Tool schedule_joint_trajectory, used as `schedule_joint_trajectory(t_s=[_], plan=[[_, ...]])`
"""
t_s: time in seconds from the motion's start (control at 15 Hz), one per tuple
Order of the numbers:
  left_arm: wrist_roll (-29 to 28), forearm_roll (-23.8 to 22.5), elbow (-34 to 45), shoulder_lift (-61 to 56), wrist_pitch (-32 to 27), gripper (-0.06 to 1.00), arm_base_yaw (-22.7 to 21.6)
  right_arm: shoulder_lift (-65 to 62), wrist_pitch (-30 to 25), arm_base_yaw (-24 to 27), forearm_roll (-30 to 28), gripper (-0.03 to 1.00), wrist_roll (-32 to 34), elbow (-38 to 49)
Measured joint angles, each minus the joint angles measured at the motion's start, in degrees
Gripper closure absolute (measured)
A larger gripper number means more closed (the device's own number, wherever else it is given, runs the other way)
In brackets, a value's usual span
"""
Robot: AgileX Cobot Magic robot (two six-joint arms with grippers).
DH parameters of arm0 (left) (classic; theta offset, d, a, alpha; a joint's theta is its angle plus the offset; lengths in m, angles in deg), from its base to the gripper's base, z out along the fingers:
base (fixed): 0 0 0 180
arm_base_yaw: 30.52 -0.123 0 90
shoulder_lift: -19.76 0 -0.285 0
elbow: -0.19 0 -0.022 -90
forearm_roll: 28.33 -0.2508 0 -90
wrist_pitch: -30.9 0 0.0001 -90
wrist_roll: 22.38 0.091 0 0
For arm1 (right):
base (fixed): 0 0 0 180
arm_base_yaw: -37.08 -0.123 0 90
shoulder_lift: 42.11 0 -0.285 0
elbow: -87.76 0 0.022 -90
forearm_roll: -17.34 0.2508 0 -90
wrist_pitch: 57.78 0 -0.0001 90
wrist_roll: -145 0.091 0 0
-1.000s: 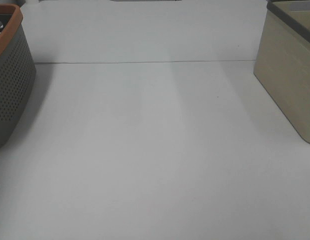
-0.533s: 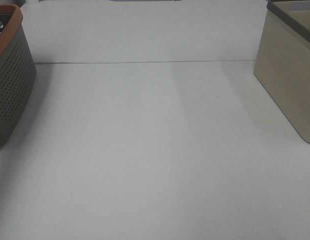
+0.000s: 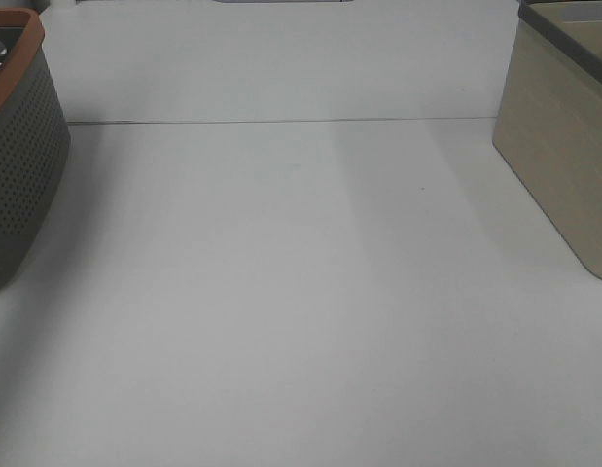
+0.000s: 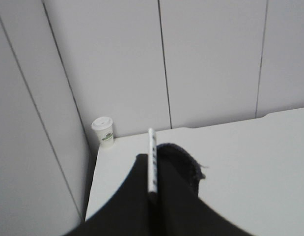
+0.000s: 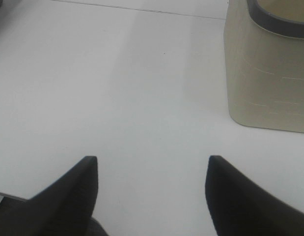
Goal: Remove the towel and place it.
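Note:
In the left wrist view my left gripper (image 4: 152, 160) is shut, raised and facing the wall. A fuzzy fold of the dark charcoal towel (image 4: 185, 161) bulges out beside its closed fingers (image 4: 137, 187), pinched between them. The rest of the towel is hidden behind the gripper. My right gripper (image 5: 152, 164) stands open low over the white table (image 5: 142, 88), nothing between its dark fingertips (image 5: 88, 169). The exterior high view shows neither gripper nor the towel.
A grey perforated basket with an orange rim (image 3: 18, 156) stands at the table's left edge. A beige bin with a grey rim (image 3: 563, 126) (image 5: 269, 69) stands at the right. A white paper cup (image 4: 103, 132) sits at a table corner by the panelled wall.

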Motion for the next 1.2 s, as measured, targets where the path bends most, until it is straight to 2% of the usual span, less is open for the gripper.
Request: schedule_joint_trajectory(t_s=[0.13, 0.27, 0.47, 0.67, 0.87, 0.93, 1.0, 1.07, 1.2], plan=[[0.0, 0.0, -0.46, 0.0, 2.46, 0.94, 3.04, 0.0, 0.0, 0.0, 0.0, 0.33, 0.0, 0.0], [0.0, -0.17, -0.57, 0.06, 9.05, 0.94, 9.11, 0.0, 0.0, 0.0, 0.0, 0.33, 0.0, 0.0], [0.52, -0.17, -0.63, 1.03, 14.5, 0.94, 14.04, 0.0, 0.0, 0.0, 0.0, 0.33, 0.0, 0.0], [1.95, 1.89, -2.58, 4.7, 15.47, 0.94, 17.53, 0.0, 0.0, 0.0, 0.0, 0.33, 0.0, 0.0], [7.33, 8.42, -7.91, 9.11, 8.77, 0.94, 17.7, 0.0, 0.0, 0.0, 0.0, 0.33, 0.0, 0.0], [15.18, 15.3, -11.75, 11.57, 0.11, 0.94, 17.7, 0.0, 0.0, 0.0, 0.0, 0.33, 0.0, 0.0], [18.39, 18.91, -12.26, 12.32, -3.27, 0.94, 17.7, 0.0, 0.0, 0.0, 0.0, 0.33, 0.0, 0.0], [20.51, 21.49, -12.55, 12.78, -5.67, 0.94, 17.7, 0.0, 0.0, 0.0, 0.0, 0.33, 0.0, 0.0], [22.75, 23.26, -12.55, 13.06, -8.71, 0.94, 17.7, 0.0, 0.0, 0.0, 0.06, 0.34, 0.0, 0.0]])
